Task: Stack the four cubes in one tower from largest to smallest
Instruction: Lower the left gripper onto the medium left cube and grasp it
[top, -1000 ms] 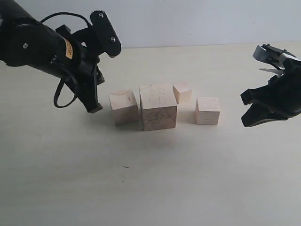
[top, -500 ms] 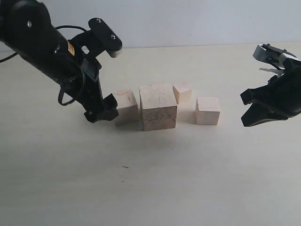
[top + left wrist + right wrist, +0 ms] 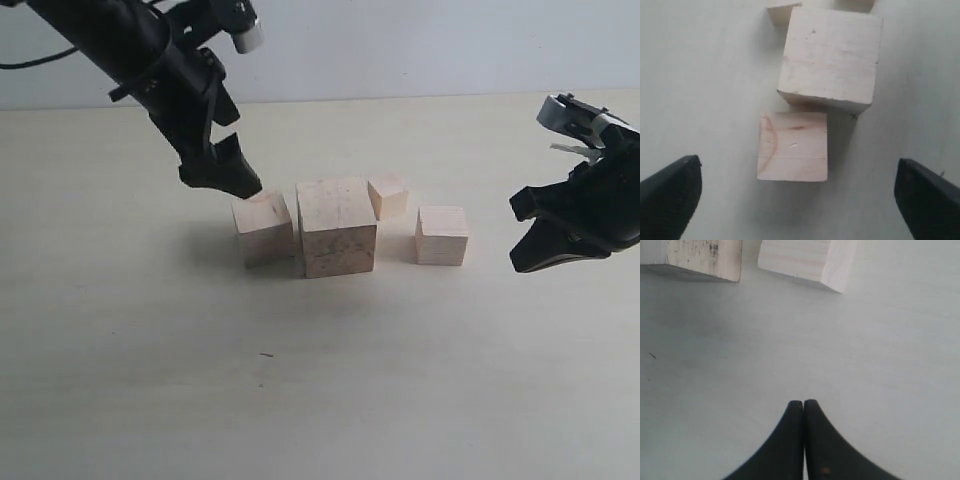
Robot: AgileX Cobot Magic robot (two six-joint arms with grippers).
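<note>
Four pale wooden cubes stand separately on the table, with no tower built. The largest cube [image 3: 337,228] [image 3: 830,55] is in the middle, with dark grain marks on its front [image 3: 695,255]. Close on its left stands the second largest cube [image 3: 264,228] [image 3: 792,145]. The smallest cube [image 3: 388,196] is behind it to the right, and the third cube [image 3: 442,236] [image 3: 805,260] is further right. My left gripper [image 3: 224,172] [image 3: 797,162] hovers open just above and left of the second largest cube, holding nothing. My right gripper [image 3: 520,260] [image 3: 803,403] is shut and empty, right of the third cube.
The beige table [image 3: 320,400] stretches bare in front of the cubes. A pale wall [image 3: 420,40] rises behind the table's far edge. A small dark speck [image 3: 265,354] lies on the table in front of the cubes.
My left arm has swung from left of the cubes over the second largest cube, its jaws opening wide. The right arm and the cubes have not moved.
</note>
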